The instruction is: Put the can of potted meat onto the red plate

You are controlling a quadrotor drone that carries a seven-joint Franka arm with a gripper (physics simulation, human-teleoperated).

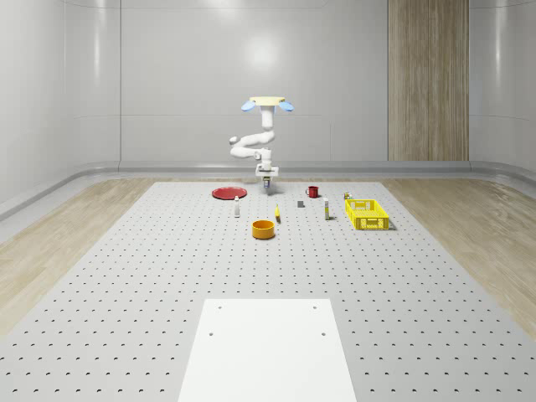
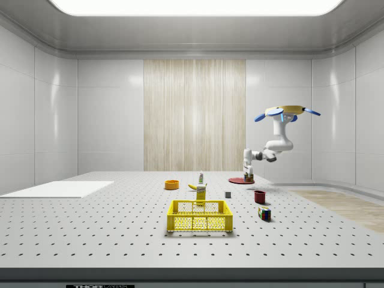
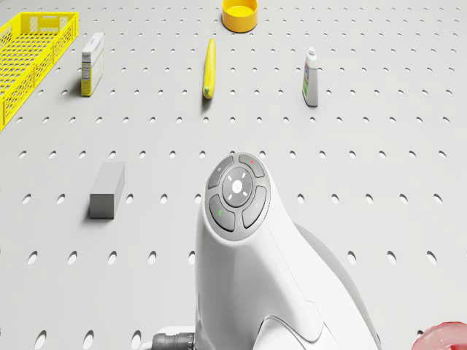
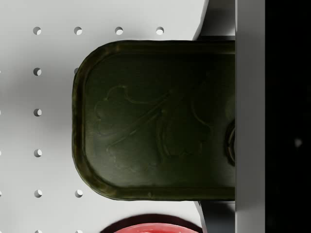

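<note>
Potted meat can (image 4: 155, 119) is sitting between the gripper's (image 1: 267, 178) fingers (image 4: 250, 116), which are holding it above the perforated table (image 1: 167, 276), with the red plate's (image 1: 227, 193) rim showing at the can's six o'clock in the wrist view. Going left to right across the whole-scene view, the red plate is lying at the gripper's nine o'clock, the drone (image 1: 267, 104) is hovering at the gripper's twelve o'clock, and the red mug (image 1: 312, 192) and yellow basket (image 1: 367, 213) are standing toward three and four o'clock.
</note>
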